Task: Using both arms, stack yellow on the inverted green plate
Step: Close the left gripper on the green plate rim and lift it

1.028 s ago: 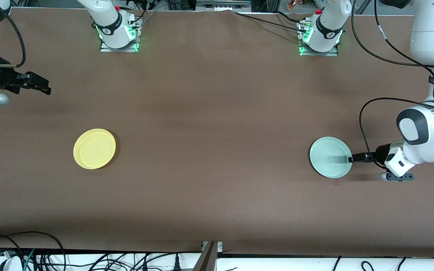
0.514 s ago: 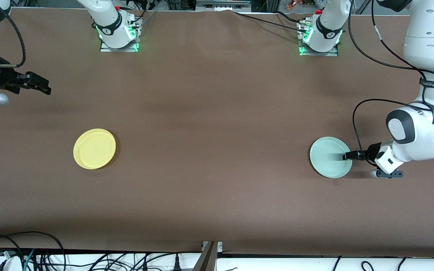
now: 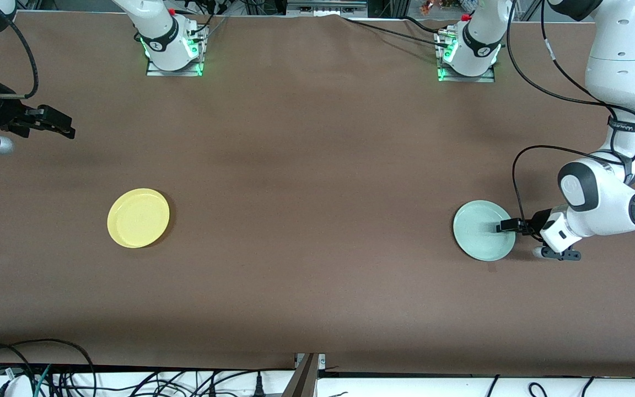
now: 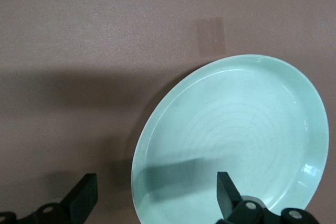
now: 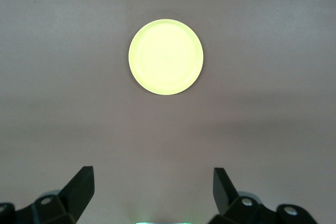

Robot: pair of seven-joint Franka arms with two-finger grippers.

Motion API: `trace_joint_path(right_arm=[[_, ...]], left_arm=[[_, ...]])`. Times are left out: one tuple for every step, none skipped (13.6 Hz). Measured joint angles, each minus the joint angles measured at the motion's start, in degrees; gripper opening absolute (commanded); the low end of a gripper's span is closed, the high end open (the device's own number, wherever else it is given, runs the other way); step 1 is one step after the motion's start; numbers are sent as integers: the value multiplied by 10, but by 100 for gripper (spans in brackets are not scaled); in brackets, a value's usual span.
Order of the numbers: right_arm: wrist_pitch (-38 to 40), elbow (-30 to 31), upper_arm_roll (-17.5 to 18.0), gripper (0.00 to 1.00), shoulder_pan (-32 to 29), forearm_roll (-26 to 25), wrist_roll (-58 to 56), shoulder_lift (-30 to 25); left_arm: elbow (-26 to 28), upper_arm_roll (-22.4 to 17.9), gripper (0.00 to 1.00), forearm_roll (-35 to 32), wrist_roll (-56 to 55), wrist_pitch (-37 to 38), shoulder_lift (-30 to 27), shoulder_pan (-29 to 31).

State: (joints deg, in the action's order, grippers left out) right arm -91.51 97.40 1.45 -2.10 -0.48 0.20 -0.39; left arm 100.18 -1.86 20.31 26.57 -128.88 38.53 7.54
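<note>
The green plate (image 3: 483, 230) lies rim up on the brown tabletop (image 3: 317, 182) toward the left arm's end, its hollow facing upward. The left pincer (image 3: 507, 225) sits low at the plate's edge on the side toward the left arm's end, its fingers spread wide. In the left wrist view the plate (image 4: 231, 140) fills much of the frame, and the pincer (image 4: 155, 198) straddles its rim: one finger (image 4: 227, 190) stands over the plate's inside, the other over bare tabletop just outside the rim. The fingers are not clamped on the plate, and I cannot tell whether either one touches it. A small pale patch of tape (image 4: 211, 36) shows on the tabletop just beside the plate.

The yellow plate (image 3: 138, 218) lies rim up toward the right arm's end, well apart from the green one and at about the same distance from the front camera. Nothing touches it.

The right pincer (image 3: 55, 125) waits up in the air over the tabletop's edge at the right arm's end, holding nothing. In the right wrist view its fingers (image 5: 81, 187) stand wide apart, and the yellow plate (image 5: 166, 56) shows between and well ahead of them.
</note>
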Motion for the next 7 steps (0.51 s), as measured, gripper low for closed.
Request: trace_joint_path(right_arm=[[0, 0, 0, 100, 0, 0, 0, 0], [0, 0, 1, 100, 0, 0, 0, 0], [0, 0, 1, 100, 0, 0, 0, 0], [0, 0, 1, 100, 0, 0, 0, 0], [0, 0, 1, 100, 0, 0, 0, 0], [0, 0, 1, 100, 0, 0, 0, 0], [0, 0, 1, 100, 0, 0, 0, 0]], left_arm=[[0, 0, 89, 0, 5, -2, 3, 0], [1, 0, 66, 0, 8, -3, 4, 0], [2, 0, 44, 0, 9, -3, 4, 0], [2, 0, 23, 0, 12, -3, 4, 0], [2, -1, 4, -3, 15, -4, 3, -1], [2, -1, 0, -8, 17, -4, 3, -1], [2, -1, 0, -12, 18, -4, 3, -2]])
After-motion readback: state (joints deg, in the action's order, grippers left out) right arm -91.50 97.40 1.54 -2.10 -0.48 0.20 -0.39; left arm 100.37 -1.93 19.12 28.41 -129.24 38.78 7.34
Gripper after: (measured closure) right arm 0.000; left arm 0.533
